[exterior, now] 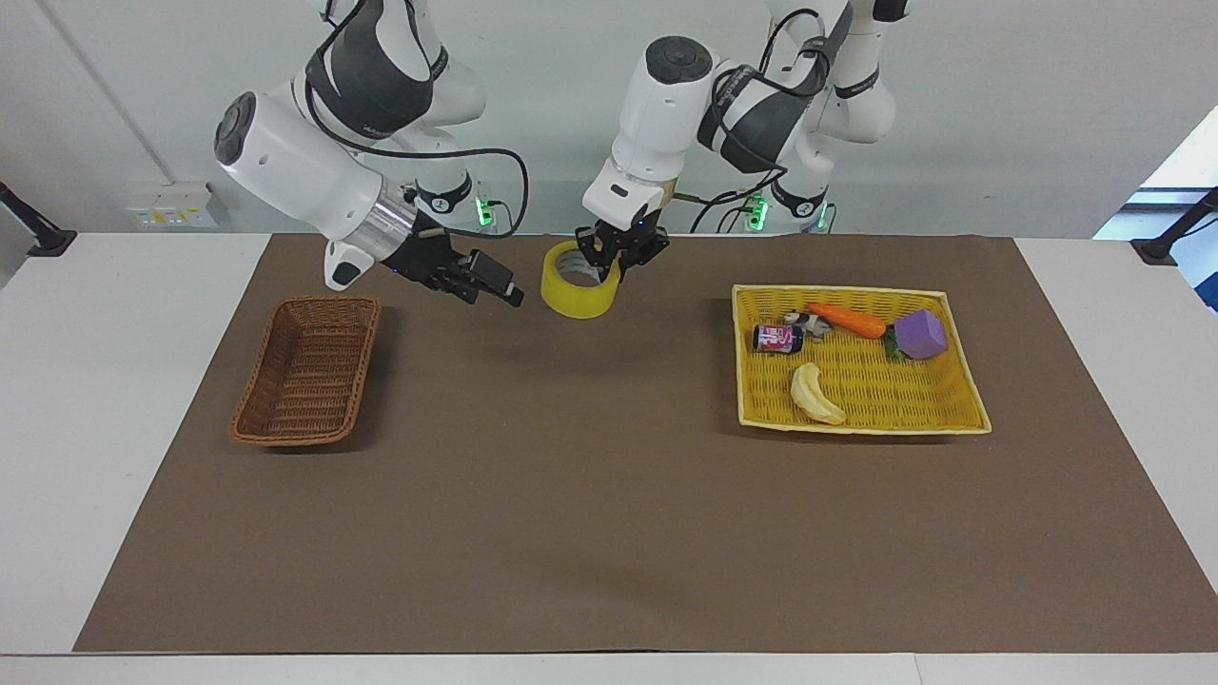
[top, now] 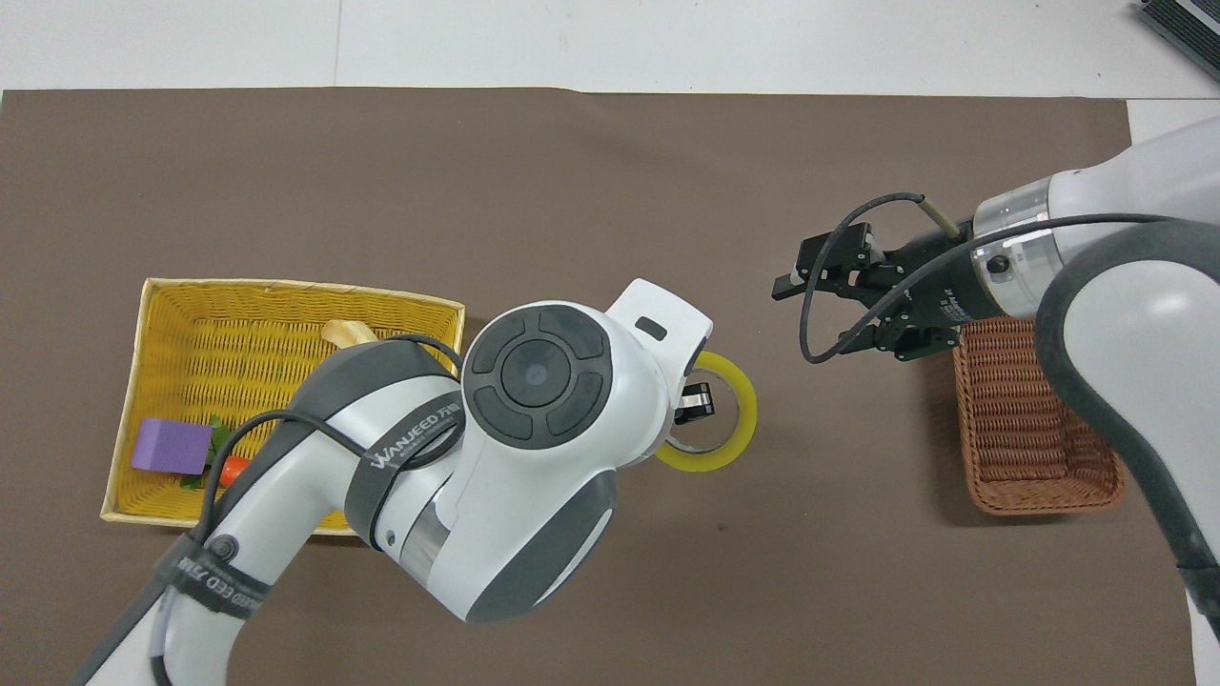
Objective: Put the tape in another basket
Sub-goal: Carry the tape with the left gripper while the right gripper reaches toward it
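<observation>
The tape (exterior: 571,297), a yellow roll with a pale core, hangs in the air over the brown mat between the two baskets. My left gripper (exterior: 614,259) is shut on its rim, with one finger inside the ring. In the overhead view the tape (top: 739,433) sticks out from under my left gripper (top: 694,405). My right gripper (exterior: 493,290) is open in the air beside the tape, a short gap away, pointing at it; it also shows in the overhead view (top: 810,314). The dark brown wicker basket (exterior: 285,438) (top: 1039,503) stands empty at the right arm's end.
A flat yellow woven tray (exterior: 861,425) (top: 286,286) lies at the left arm's end. It holds a banana (exterior: 816,394), a carrot (exterior: 847,321), a purple block (exterior: 920,334) and a small can (exterior: 778,337). A brown mat (exterior: 590,514) covers the table.
</observation>
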{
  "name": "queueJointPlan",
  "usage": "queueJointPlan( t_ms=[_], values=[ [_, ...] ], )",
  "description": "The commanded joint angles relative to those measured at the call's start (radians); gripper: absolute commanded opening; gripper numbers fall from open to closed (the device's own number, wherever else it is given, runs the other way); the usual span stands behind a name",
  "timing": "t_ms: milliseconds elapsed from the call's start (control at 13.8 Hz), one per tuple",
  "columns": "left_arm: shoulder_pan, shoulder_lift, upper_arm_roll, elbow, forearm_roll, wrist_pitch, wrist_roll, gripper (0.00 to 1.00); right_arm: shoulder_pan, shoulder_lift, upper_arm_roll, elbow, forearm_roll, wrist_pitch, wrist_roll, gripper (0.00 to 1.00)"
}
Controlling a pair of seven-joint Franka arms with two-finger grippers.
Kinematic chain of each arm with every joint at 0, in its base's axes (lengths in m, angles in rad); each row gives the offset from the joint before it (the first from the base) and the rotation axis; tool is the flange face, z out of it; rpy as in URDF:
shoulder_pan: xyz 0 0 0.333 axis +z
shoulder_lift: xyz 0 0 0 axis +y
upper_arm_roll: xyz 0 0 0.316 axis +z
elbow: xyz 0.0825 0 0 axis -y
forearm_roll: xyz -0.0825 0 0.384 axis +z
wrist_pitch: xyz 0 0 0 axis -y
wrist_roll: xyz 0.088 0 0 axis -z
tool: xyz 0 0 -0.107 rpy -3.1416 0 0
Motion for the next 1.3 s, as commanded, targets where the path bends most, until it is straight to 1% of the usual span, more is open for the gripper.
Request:
queueJointPlan(
  t_ms=[0,217,434,579,724,869,1014,1086,1231],
  values=[
    [-0.01,-0.001,0.01,0.0,-0.09,0.069,0.079,0.0,-0.018,-0.053,0.003,-0.086,0.032,0.004,-0.098,1.0],
    [-0.035,0.02,0.006,0.002,-0.11,0.145,0.09,0.0,-0.043,-0.09,0.0,-0.146,0.032,-0.011,-0.17,1.0],
    [-0.064,0.043,0.004,0.006,-0.116,0.219,0.088,0.0,-0.063,-0.097,0.002,-0.154,0.039,-0.061,-0.227,1.0],
    [-0.065,0.051,0.004,0.006,-0.115,0.215,0.112,0.0,-0.069,-0.098,-0.006,-0.151,0.056,-0.098,-0.282,1.0],
    [-0.065,0.051,0.004,0.002,-0.116,0.205,0.152,0.0,-0.106,-0.104,-0.009,-0.152,0.06,-0.138,-0.348,1.0],
    [-0.065,0.052,0.004,0.006,-0.133,0.217,0.154,0.0,-0.103,-0.123,-0.009,-0.181,0.058,-0.135,-0.365,1.0],
    [-0.067,0.054,0.0,0.017,-0.179,0.234,0.124,0.0,-0.094,-0.13,-0.009,-0.195,0.04,-0.129,-0.396,1.0],
    [-0.078,0.054,-0.002,0.02,-0.184,0.259,0.085,0.0,-0.094,-0.13,-0.011,-0.195,0.035,-0.132,-0.402,1.0],
    [-0.087,0.055,-0.002,0.022,-0.181,0.271,0.074,0.0,-0.094,-0.133,-0.009,-0.212,0.035,-0.131,-0.411,1.0]
  ],
)
